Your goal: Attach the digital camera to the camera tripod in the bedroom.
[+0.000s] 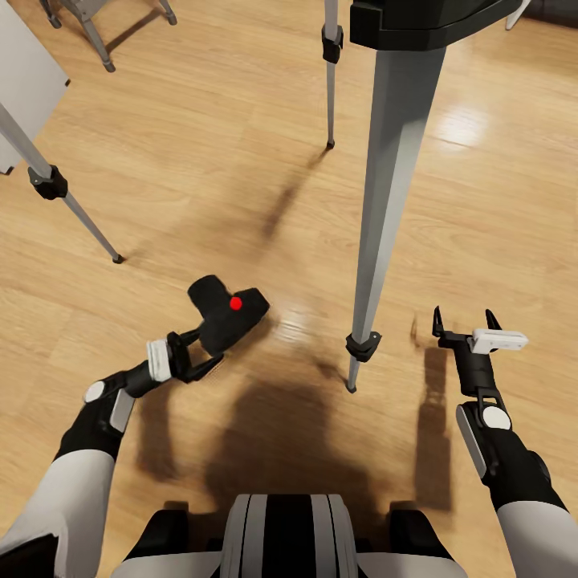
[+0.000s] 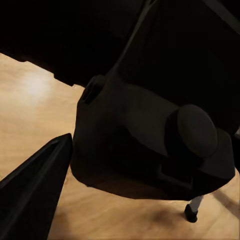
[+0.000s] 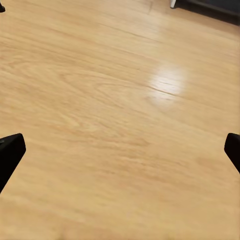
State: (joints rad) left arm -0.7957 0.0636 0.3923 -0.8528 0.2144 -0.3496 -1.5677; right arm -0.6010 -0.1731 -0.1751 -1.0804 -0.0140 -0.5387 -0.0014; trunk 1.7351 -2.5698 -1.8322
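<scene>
1. The left gripper (image 1: 202, 353) was clamped on the digital camera (image 1: 227, 314), holding it up off the wood plank floor (image 1: 201, 160). In the head view the camera sat low and left of centre, its round red button (image 1: 235, 303) facing up.
2. From the left wrist view the digital camera (image 2: 150, 145) took up most of the shot, really dark, with one black fingertip (image 2: 37, 190) poking in beside it. You could just make out a tripod foot (image 2: 191, 212) on the floor behind it.
3. The camera tripod (image 1: 393, 160) stood right in front of the robot. Its nearest silver-grey leg came down just right of centre, with a black collar (image 1: 363, 346) close to the foot. The black head (image 1: 425, 20) was cut off by the top edge of the head view.
4. The other two legs splayed out, one at far left (image 1: 68, 201) and one further back (image 1: 330, 80).
5. The camera was off to the left of that near leg, not touching it, and well below the tripod head.
6. The right gripper (image 1: 466, 323) hung to the right of the near leg, fingers spread wide with nothing between them. In the right wrist view, a dark fingertip (image 3: 10, 155) sat at each side over the floor (image 3: 120, 100).
7. A grey panel (image 1: 28, 80) and some grey furniture legs (image 1: 96, 32) showed at upper left; couldn't tell what they belonged to.
</scene>
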